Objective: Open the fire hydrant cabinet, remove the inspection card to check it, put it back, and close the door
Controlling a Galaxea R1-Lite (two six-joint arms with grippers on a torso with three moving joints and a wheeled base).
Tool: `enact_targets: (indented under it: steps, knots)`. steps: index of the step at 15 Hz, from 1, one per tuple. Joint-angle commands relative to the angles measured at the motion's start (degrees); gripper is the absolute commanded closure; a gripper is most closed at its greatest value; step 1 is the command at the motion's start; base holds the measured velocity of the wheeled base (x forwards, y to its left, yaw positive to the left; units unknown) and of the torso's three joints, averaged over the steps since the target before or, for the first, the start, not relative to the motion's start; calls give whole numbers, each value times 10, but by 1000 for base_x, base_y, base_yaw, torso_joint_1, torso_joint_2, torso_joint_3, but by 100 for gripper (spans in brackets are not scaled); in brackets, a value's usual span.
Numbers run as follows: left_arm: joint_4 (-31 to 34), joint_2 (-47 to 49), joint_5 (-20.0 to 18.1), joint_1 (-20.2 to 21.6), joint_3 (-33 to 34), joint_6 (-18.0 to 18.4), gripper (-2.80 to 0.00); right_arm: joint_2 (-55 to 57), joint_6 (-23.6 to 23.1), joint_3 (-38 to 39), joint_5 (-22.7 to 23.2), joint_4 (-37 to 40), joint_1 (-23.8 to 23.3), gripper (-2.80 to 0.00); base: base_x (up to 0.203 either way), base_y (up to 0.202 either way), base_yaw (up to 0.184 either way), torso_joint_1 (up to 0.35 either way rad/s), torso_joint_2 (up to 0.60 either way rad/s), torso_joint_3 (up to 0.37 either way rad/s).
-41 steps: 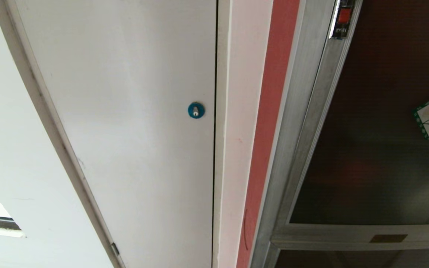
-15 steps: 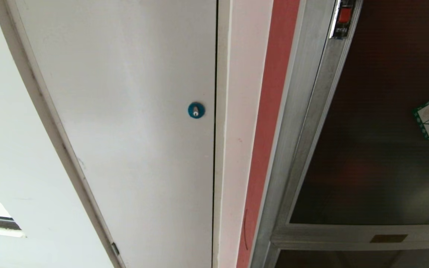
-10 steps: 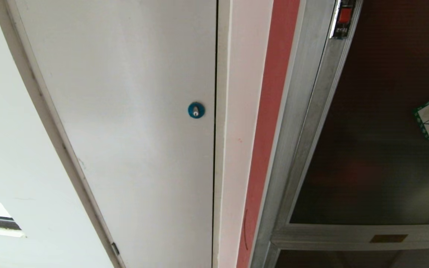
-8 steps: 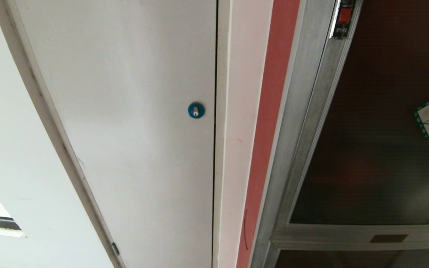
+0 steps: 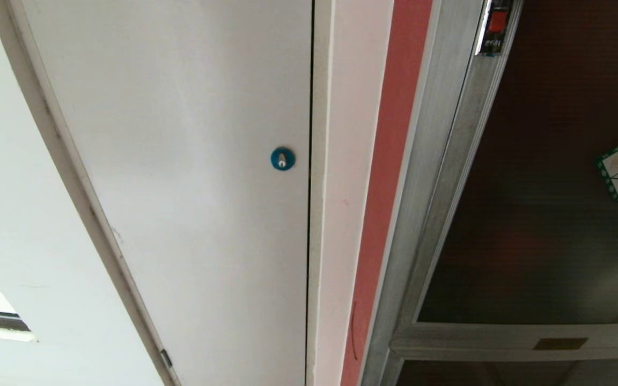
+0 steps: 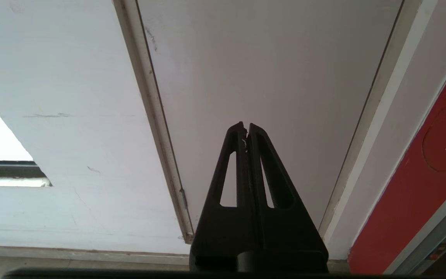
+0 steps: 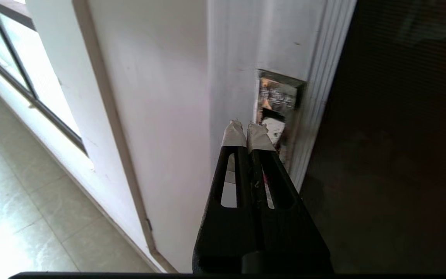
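step: reach latch | my right gripper [image 7: 247, 133] closed, empty, just beside the latch [image 7: 276, 101] | the door [image 5: 545, 187] shut, at 3 o'clock in head view | handling: I judge stiff frame, fragile glass; take hold at latch edge | left gripper [image 6: 246, 130] closed, parked

Your only bearing surface is the pale glossy tiled floor [image 7: 21, 217] (seen from the right wrist), at about eight o'clock, meeting the white wall's foot.
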Motion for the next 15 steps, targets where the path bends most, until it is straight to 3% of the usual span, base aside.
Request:
enact_targets:
  steps: [1, 15]
  knots:
    - [0, 1, 0, 0, 4, 0, 0, 7, 0, 1, 2, -1, -12, 0, 0, 0, 0, 0, 0, 0]
    - [0, 1, 0, 0, 4, 0, 0, 11, -2, 43, 1, -2, -13, 0, 0, 0, 0, 0, 0, 0]
